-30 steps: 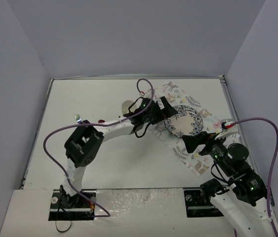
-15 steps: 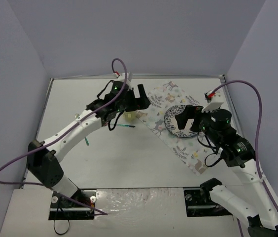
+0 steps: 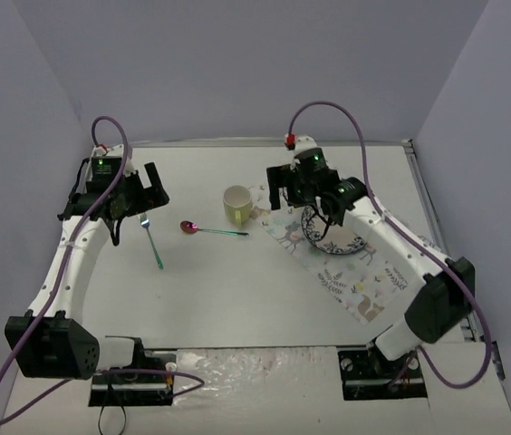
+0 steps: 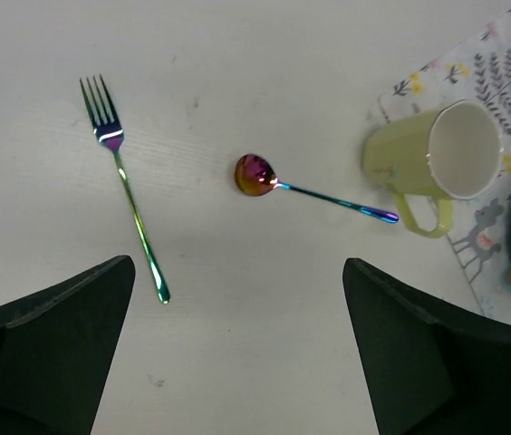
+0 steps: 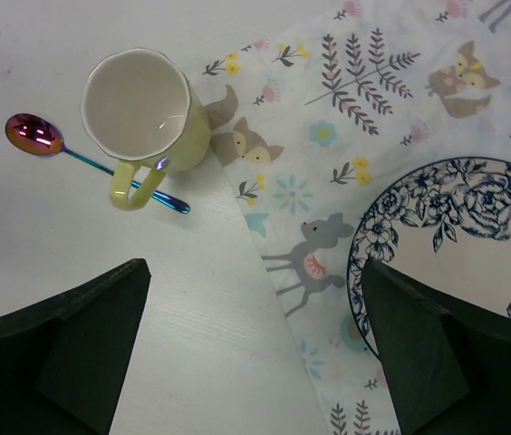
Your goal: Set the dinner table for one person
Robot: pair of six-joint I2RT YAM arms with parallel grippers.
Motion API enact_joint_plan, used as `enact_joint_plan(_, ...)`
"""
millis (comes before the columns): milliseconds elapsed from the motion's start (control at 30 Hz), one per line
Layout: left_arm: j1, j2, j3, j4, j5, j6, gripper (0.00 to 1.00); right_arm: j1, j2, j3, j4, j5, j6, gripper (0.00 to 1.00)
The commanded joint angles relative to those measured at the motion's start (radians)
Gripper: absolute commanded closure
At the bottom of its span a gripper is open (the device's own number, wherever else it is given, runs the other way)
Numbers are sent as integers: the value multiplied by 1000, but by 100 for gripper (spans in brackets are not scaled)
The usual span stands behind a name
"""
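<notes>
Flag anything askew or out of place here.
The animal-print cloth lies diagonal to the edges of the dinner table, plate on it. Fork and spoon lie off it to the left, at different angles, apart from the plate. Nothing spilled.

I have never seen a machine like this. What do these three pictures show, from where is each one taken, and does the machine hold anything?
These are two robot arms bolted at the near edge of a large white table. One picture looks down from above and behind them. The other two come from a camera on each wrist; the dark shapes at the bottom are that arm's own fingers. On the table lie a rainbow-coloured metal fork and a matching spoon. A pale yellow mug stands at the corner of a pastel animal-print cloth, and a white plate with a blue flower pattern sits on that cloth. The left gripper and the right gripper are both open and hold nothing.
</notes>
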Motion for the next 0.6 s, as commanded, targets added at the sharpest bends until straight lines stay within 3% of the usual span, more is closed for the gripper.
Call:
enact_joint_plan(0, 84, -48, -116, 72, 55, 44, 3, 101, 140, 190, 54, 67, -82, 1)
enact_joint_plan(333, 166, -41, -144, 87, 74, 37, 3, 224, 441, 465, 54, 113, -165, 14)
enact_joint_plan(567, 168, -19, -144, 89, 85, 33, 3, 243, 568, 557, 53, 113, -193, 31)
